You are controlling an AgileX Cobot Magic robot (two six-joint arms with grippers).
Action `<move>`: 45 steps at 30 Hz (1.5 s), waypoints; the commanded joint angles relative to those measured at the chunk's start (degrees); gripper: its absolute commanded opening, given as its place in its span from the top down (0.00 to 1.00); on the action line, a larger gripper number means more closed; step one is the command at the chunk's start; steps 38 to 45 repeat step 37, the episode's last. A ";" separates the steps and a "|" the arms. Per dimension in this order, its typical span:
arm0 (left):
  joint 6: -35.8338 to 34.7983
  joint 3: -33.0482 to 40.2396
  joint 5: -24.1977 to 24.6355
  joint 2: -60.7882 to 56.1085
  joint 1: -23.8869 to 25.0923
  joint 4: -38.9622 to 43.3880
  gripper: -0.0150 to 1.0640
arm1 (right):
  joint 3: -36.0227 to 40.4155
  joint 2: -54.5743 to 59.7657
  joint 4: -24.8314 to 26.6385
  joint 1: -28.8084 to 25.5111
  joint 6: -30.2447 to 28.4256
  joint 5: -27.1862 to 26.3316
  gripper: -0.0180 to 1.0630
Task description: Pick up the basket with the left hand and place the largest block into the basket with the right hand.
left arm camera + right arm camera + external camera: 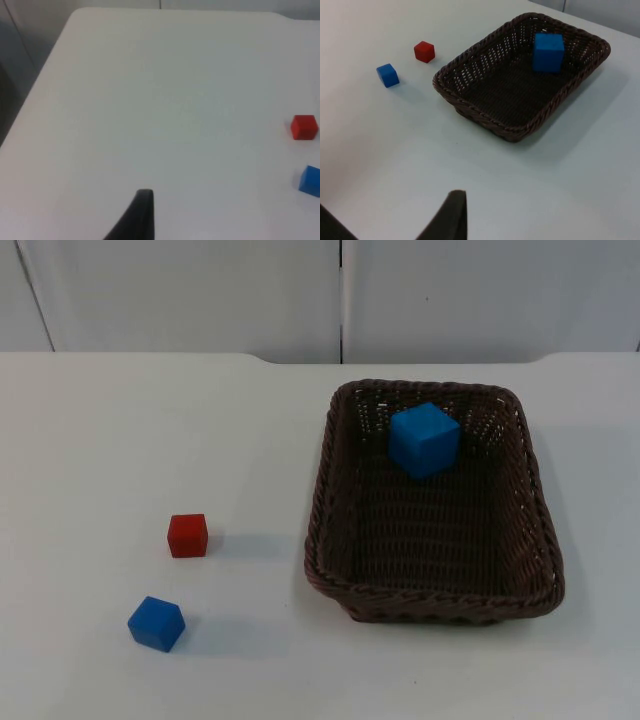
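woven brown basket point(436, 592), large blue cube point(424, 440) inside

Lighting: even, bright, overhead; soft shadows right of the small blocks point(187, 535); mild blur on the left pincer's fingertip point(142, 210).

largest block point(424, 439) in basket point(330, 502) | two small blocks point(187, 535) point(156, 623) left of it

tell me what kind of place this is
Probably a robot test bench, not a home: a bare white table against a grey wall, with only a basket and three toy blocks as props.
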 commanded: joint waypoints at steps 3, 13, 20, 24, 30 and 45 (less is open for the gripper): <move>0.07 0.29 -0.28 -0.26 1.02 -0.25 0.01 | 0.44 -0.17 -0.08 0.12 0.10 -0.85 0.01; 0.07 0.29 -0.28 -0.26 1.02 -0.25 0.01 | 0.44 -0.17 -0.08 -3.21 0.10 -0.95 0.01; 0.07 0.29 -0.28 -0.26 1.02 -0.25 0.01 | 0.44 -0.17 -0.08 -10.79 0.10 -0.95 0.01; 0.07 0.29 -0.28 -0.26 1.02 -0.25 0.01 | 0.44 -0.17 -0.08 -16.63 0.10 -0.95 0.01; 0.07 0.29 -0.28 -0.26 1.02 -0.25 0.01 | 0.44 -0.17 -0.08 -21.65 0.10 -0.95 0.01; 0.07 0.29 -0.28 -0.26 1.02 -0.25 0.01 | 0.44 -0.17 -0.08 -26.84 0.10 -0.95 0.01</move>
